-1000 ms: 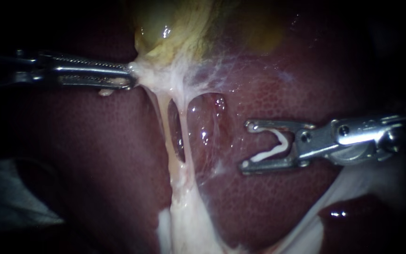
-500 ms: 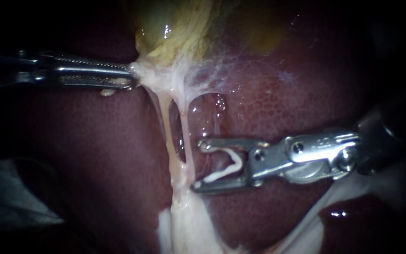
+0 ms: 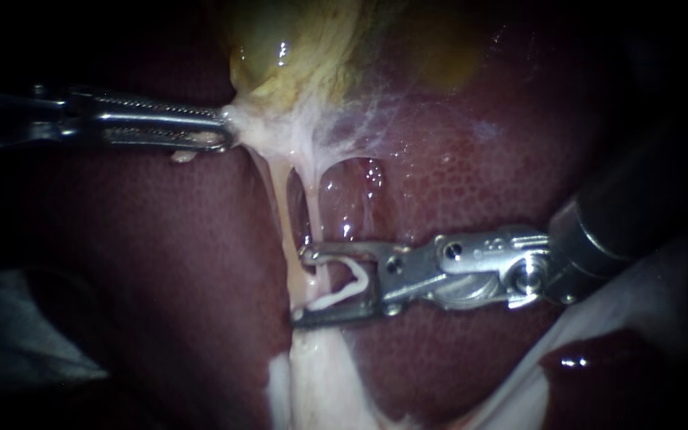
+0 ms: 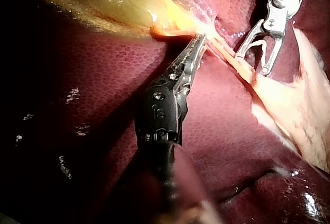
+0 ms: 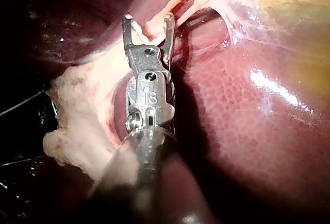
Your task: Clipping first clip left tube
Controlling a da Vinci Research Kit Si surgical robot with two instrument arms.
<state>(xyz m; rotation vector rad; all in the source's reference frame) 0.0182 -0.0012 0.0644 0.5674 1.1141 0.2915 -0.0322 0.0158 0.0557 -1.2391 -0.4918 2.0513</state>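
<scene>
left instrument (image 3: 220,131): tool clenched on pale tissue (image 3: 258,131). right instrument (image 3: 302,285): tool spread, grasping an open white clip (image 3: 344,291), tips at the pale left tube (image 3: 280,199)'s edge; bare dark red liver (image 3: 455,183) beyond.

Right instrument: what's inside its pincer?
The right instrument holds a white clip in its pincer; a pale tube crosses the gap. The tube's back side is covered.

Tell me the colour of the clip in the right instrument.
White; the clip shows best in the endoscope view.
</scene>
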